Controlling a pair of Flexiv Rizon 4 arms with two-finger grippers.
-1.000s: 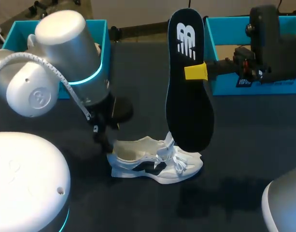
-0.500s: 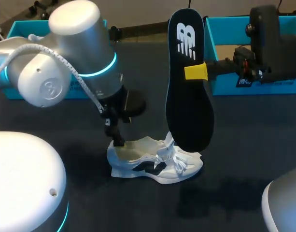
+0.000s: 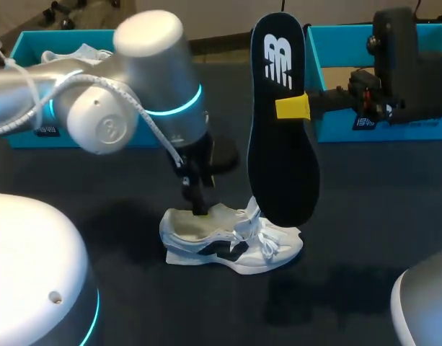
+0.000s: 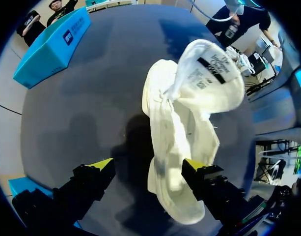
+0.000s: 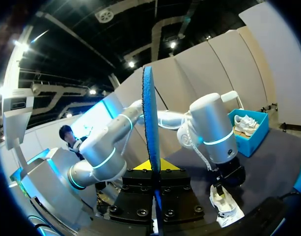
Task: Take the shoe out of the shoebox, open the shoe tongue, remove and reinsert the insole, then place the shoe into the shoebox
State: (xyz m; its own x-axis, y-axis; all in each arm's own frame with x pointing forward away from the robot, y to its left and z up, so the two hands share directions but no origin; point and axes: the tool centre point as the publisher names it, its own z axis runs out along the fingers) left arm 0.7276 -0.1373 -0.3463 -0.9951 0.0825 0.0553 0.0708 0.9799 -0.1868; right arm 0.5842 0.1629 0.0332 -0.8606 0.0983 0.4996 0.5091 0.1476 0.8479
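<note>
Left end effector [image 3: 200, 205] hangs released, fingers spread, over the heel opening of the shoe [image 3: 228, 241]. In the left wrist view, the left end effector [image 4: 149, 164] has one yellow tip over the shoe's [image 4: 184, 123] collar and the other over bare counter beside it. Right end effector [image 3: 293, 107] is clenched on the insole [image 3: 282, 144], gripping one long edge about midway up; in its own wrist view the right end effector [image 5: 155, 166] holds the insole [image 5: 149, 123] edge-on.

The dark counter [image 3: 365, 216] shows bare surface in front of the shoe and to both sides. Two teal shoeboxes stand along the far edge. The left shoebox [image 3: 26, 50] holds a second white shoe [image 3: 80, 52]. The right shoebox [image 3: 329, 86] shows a tan floor, the rest hidden behind the right arm.

The insole stands upright, black, its lower end just over the shoe's laces. The shoe, white with a dark side mark, sits upright on its sole near the middle of the counter, well apart from both boxes. Its tongue [image 4: 209, 78] is folded forward, label side showing.
</note>
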